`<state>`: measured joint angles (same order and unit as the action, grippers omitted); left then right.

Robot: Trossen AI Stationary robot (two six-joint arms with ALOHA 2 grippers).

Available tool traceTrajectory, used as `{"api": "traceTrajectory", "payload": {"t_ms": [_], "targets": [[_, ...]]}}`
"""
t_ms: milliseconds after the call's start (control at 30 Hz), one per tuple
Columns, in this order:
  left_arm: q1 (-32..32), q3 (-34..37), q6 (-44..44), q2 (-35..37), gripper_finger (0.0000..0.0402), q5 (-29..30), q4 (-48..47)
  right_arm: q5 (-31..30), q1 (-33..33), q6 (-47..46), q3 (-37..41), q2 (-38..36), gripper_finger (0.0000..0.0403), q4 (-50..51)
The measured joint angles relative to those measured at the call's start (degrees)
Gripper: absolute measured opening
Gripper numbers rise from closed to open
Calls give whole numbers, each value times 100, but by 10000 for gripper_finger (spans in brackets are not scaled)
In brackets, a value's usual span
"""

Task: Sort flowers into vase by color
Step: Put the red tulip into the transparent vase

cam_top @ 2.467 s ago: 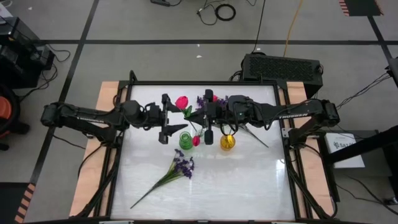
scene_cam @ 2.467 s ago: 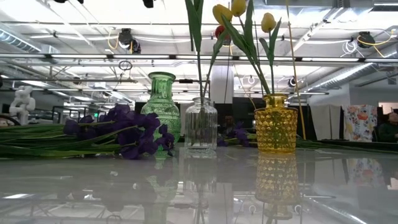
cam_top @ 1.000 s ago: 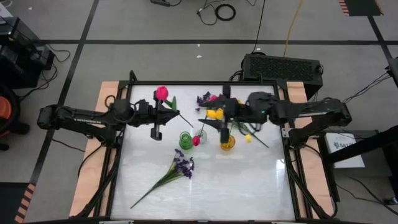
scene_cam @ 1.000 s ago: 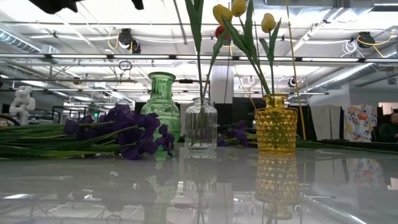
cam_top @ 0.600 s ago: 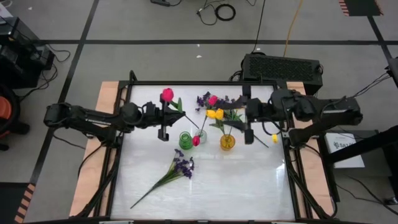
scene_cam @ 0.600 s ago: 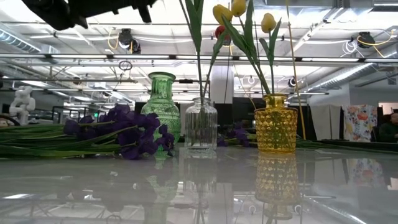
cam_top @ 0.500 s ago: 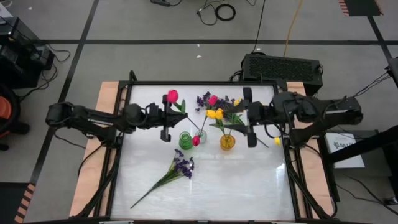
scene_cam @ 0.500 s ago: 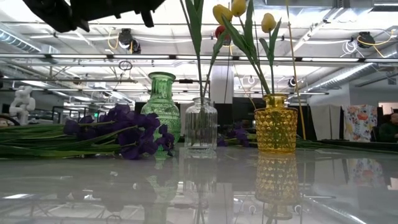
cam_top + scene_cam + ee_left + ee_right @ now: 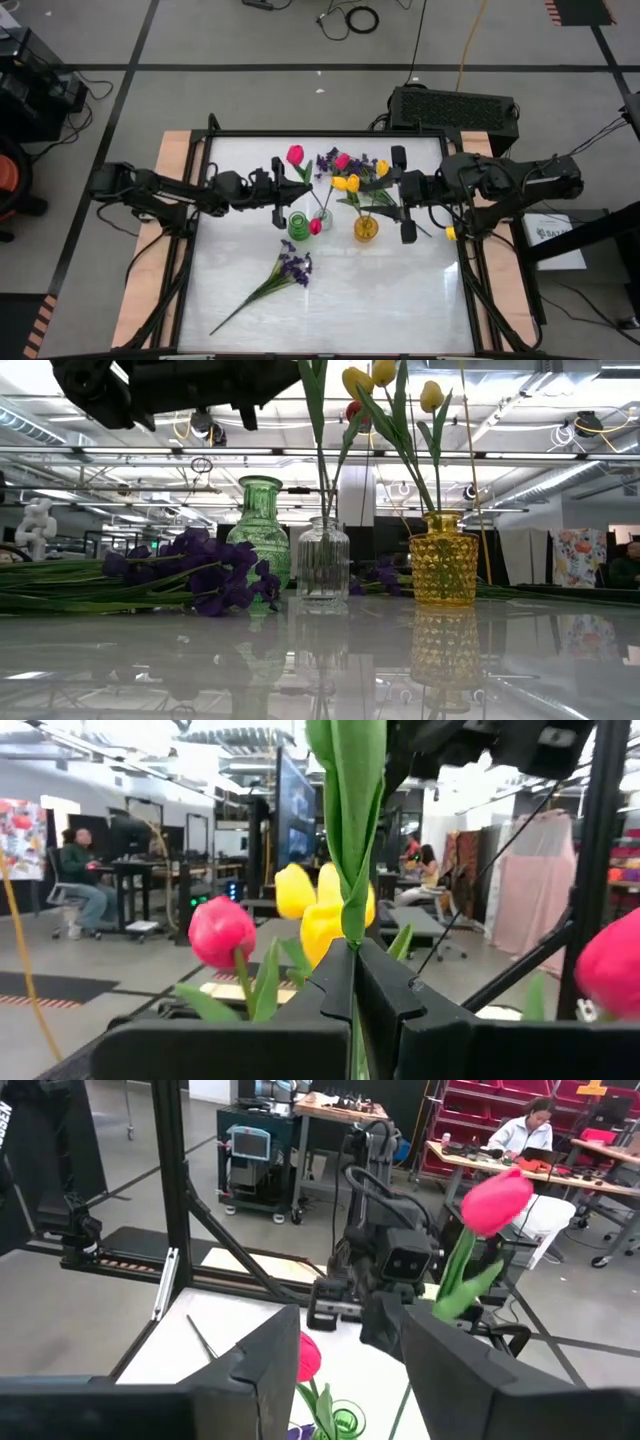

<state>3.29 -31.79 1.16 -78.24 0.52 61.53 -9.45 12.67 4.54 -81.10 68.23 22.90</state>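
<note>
Left gripper (image 9: pixel 281 198) stretched level over table, just left of green glass vase (image 9: pixel 297 225), fingers (image 9: pixel 330 982) clamped on green stem of pink-red tulip (image 9: pixel 295 155); bloom held behind that vase. Right gripper (image 9: pixel 404 196) just right of yellow glass vase (image 9: pixel 366 227), fingers (image 9: pixel 262 1355) spread apart, holding nothing. Yellow tulips (image 9: pixel 347 183) standing in yellow vase; clear glass vase (image 9: pixel 323 563) between the two coloured vases, holding another pink-red tulip (image 9: pixel 316 227). Bushy dark purple sprig (image 9: pixel 292 266) lying flat on white table (image 9: pixel 400 300), in front of green vase. More flowers (image 9: pixel 340 160) lying behind the vases.
</note>
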Motion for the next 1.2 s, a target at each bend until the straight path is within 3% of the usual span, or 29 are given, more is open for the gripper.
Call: {"api": "traceTrajectory", "payload": {"t_ms": [833,1200], "targets": [[2,0,154,-497,5,208,-155,4,0,44,0,2,164,5],[13,0,142,-493,92,357,-840,7,0,44,0,2,164,10]]}}
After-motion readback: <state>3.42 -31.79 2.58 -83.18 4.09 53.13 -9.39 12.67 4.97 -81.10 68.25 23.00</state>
